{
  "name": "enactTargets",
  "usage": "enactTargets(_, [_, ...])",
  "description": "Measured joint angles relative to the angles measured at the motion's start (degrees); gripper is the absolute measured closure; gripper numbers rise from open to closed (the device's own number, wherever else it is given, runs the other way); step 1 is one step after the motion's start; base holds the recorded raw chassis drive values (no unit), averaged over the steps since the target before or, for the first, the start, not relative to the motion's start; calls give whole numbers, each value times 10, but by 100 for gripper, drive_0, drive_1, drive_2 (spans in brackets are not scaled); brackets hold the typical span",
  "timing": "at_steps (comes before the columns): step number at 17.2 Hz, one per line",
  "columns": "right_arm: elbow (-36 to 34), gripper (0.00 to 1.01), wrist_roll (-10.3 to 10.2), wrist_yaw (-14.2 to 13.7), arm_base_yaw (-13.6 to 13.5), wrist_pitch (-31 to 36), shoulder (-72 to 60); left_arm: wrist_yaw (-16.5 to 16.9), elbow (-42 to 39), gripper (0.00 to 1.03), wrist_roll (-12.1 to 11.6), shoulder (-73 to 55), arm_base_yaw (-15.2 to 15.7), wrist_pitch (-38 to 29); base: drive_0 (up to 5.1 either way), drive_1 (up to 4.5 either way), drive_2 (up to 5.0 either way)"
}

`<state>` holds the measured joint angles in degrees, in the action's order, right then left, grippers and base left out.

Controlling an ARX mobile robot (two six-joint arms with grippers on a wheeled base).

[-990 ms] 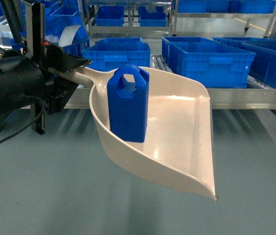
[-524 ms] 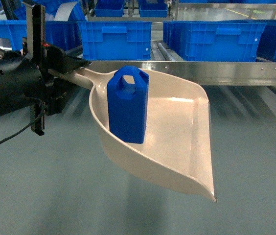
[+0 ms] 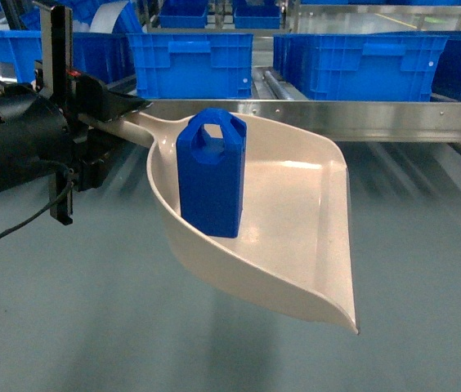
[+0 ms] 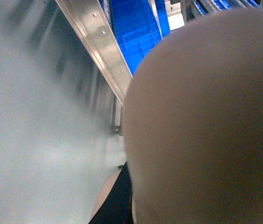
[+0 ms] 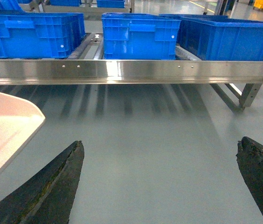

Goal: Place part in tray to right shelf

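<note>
on the left i have the left tool [image 3: 104, 110] clamped on the handle of the tray [image 3: 296, 245], holding the scoop out in the air above the floor with nothing under it. the part [image 3: 211, 173] stands upright inside the tray, close to the curved back rim near the handle, its lug on top. it is tall and narrow, so i judge a jerk or a tilt toward the open front lip could topple it and let it slide out. ahead, the right shelf [image 3: 378, 118] shows its steel rail [image 5: 131, 70] and blue crates [image 3: 190, 61]; the tray could clip that rail if carried low. on the right, the right tool [image 5: 159, 184] hangs wide apart, holding nothing.
</note>
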<state>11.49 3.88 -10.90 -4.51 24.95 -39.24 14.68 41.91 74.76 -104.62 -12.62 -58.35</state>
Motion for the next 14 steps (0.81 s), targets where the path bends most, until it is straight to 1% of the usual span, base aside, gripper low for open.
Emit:
enactTargets(10, [0, 3, 0, 0, 0, -1, 0, 1, 0, 86, 0, 0, -1, -1, 20, 398, -357])
enactTargets(14, [0, 3, 0, 0, 0, 0, 0, 0, 0, 86, 0, 0, 1, 2, 272, 233, -497])
